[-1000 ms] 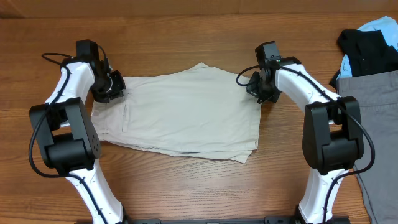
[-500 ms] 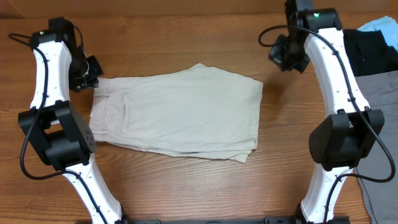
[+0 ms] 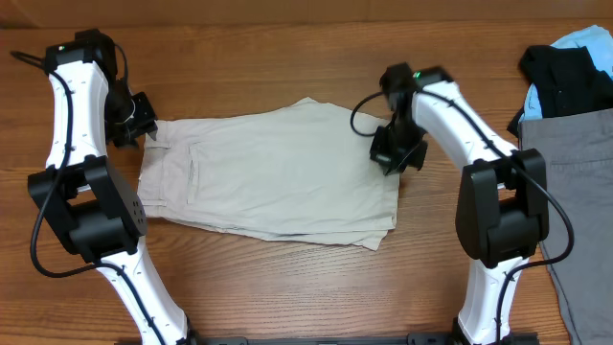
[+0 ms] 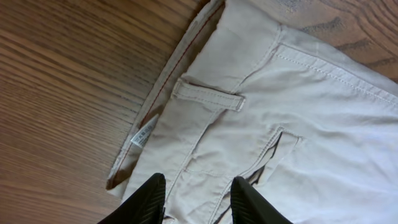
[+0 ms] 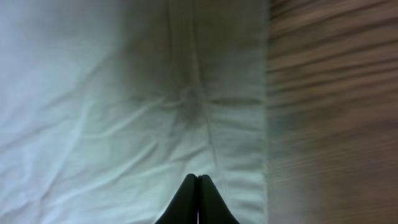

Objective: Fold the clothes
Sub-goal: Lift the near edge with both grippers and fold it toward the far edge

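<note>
left gripper (image 4: 198,202) released, over waistband of shorts (image 4: 323,124); right gripper (image 5: 198,200) clenched empty above hem; risk was closed tips shoving cloth, bunching layers instead of pinching

Pale beige cotton trousers (image 3: 278,172) lie folded flat at the middle of the brown wooden tabletop (image 3: 287,48). The left gripper (image 3: 144,129) is at their far-left corner and the right gripper (image 3: 395,158) is over their right edge. A grey cloth (image 3: 579,192), black cloth (image 3: 565,72) and light-blue cloth (image 3: 586,40) crowd the tabletop's right edge.
</note>
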Robot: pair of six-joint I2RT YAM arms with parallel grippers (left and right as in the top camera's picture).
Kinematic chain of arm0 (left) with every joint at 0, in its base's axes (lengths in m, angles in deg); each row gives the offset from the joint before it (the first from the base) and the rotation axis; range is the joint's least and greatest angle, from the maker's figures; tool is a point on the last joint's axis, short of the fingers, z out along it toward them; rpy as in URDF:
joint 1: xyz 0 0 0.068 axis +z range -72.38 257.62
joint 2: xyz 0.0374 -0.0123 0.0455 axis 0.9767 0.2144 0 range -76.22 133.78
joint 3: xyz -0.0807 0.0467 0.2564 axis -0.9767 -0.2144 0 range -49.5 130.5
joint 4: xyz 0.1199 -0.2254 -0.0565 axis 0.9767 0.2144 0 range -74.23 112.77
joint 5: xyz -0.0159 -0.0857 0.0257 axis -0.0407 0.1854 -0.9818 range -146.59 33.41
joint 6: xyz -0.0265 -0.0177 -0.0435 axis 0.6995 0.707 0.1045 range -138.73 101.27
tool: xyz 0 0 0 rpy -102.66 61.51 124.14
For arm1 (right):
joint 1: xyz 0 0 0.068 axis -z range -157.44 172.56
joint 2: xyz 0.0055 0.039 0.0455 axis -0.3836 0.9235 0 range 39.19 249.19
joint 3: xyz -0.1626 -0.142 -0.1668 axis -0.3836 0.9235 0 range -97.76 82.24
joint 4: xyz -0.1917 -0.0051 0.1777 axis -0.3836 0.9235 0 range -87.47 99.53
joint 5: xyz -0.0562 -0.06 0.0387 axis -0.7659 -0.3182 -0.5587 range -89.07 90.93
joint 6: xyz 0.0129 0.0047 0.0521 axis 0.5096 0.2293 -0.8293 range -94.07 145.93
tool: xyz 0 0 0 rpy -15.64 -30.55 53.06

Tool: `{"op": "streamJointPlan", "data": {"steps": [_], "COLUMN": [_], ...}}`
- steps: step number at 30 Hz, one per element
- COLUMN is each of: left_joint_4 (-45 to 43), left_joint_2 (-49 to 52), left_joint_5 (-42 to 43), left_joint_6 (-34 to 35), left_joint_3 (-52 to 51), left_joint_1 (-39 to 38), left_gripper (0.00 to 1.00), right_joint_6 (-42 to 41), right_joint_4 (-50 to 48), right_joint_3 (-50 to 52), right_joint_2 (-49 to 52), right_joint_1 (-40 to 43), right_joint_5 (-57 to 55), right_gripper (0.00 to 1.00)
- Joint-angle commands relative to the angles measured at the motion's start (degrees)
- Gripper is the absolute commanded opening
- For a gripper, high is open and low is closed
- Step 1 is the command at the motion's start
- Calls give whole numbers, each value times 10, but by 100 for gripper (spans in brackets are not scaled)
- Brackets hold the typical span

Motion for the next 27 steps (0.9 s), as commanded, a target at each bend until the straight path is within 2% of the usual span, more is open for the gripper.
{"op": "streamJointPlan", "data": {"steps": [1,7,14,22,27], "left_joint_4": [2,1,-3,-4,-5], "left_joint_2": [2,2,2,2,2], "left_joint_5": [-10,-10,-10,-10,-9], "left_joint_6": [1,2,2,2,2], "left_joint_3": [12,12,12,9,8], "left_joint_1": [2,2,3,3,3], "left_gripper": [39,41,52,54,54], "right_joint_6": [-5,-9,-16,-28,-21], "right_joint_4": [-41,-155,-250,-329,-332], "right_joint_3": [46,114,126,124,92], "right_joint_2": [-2,-2,-1,37,64], "right_joint_1": [3,11,30,82,116], "right_joint_5": [25,25,9,-17,-16], "right_gripper": [4,4,4,4,4]}}
